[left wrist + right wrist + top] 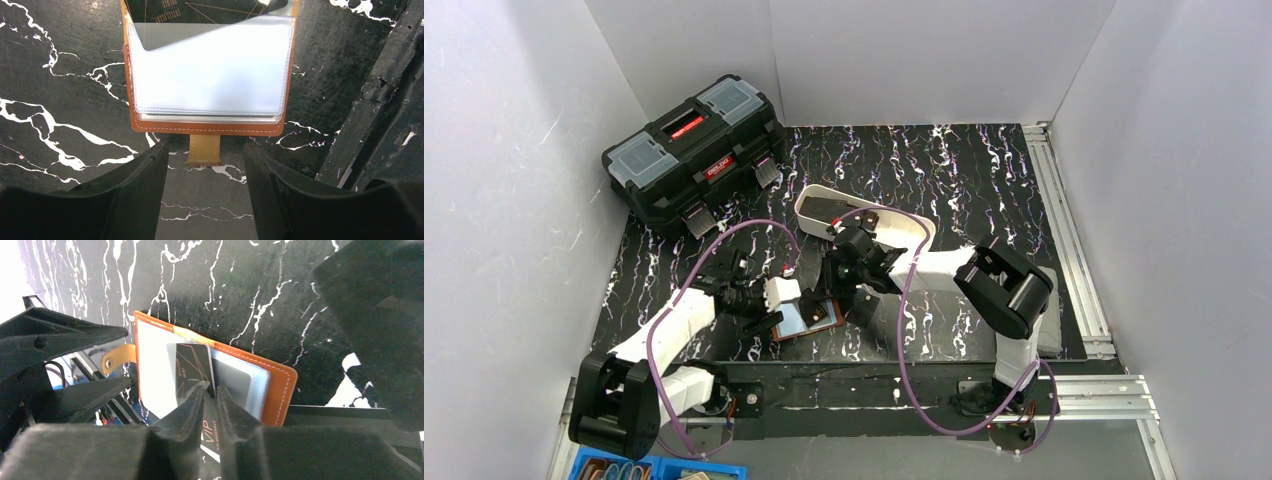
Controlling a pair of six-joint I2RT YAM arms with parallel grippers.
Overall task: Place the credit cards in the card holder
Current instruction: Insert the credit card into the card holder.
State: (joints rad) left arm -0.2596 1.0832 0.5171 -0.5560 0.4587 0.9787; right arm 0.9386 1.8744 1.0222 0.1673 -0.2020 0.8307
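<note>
While the left gripper (205,150) hovered with jaws spread astride the strap (204,157), the card holder (150,125) lay open on the surface (65,75). The right gripper (212,390), jaws nearly together, met a credit card (192,370) that looked partly sleeved; whether it pinched the card was unclear. The insertion seemingly needed a straight push home.

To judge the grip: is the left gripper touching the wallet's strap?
Apart. Left wrist view shows bare table between the strap and each finger.
</note>
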